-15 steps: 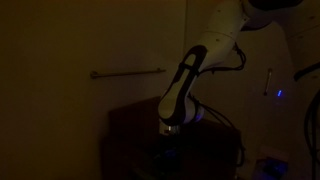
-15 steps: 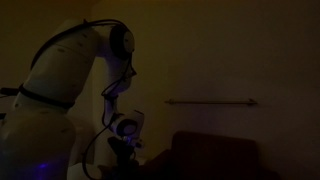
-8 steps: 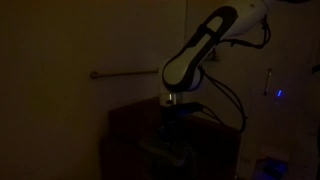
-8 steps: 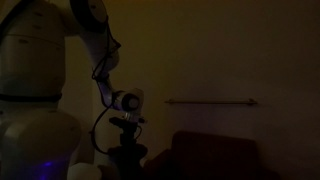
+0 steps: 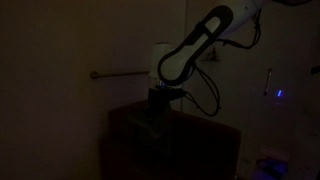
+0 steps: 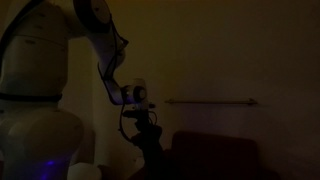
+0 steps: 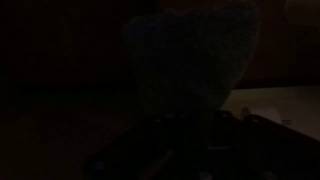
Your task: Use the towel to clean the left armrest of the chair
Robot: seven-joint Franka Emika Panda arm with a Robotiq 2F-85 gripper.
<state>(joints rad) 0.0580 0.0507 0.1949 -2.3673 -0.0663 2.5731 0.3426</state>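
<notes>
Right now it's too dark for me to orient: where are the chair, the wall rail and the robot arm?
chair (image 5: 200, 150): exterior view, its dark brown body.
wall rail (image 5: 128, 72): exterior view, middle of the bar.
robot arm (image 5: 195, 42): exterior view, white link above the wrist.

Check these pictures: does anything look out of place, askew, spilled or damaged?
Nothing stands out. The room is very dark, so small faults could be hidden. The wall rail sits level, the chair looks upright, and the robot arm reaches down over it.
</notes>
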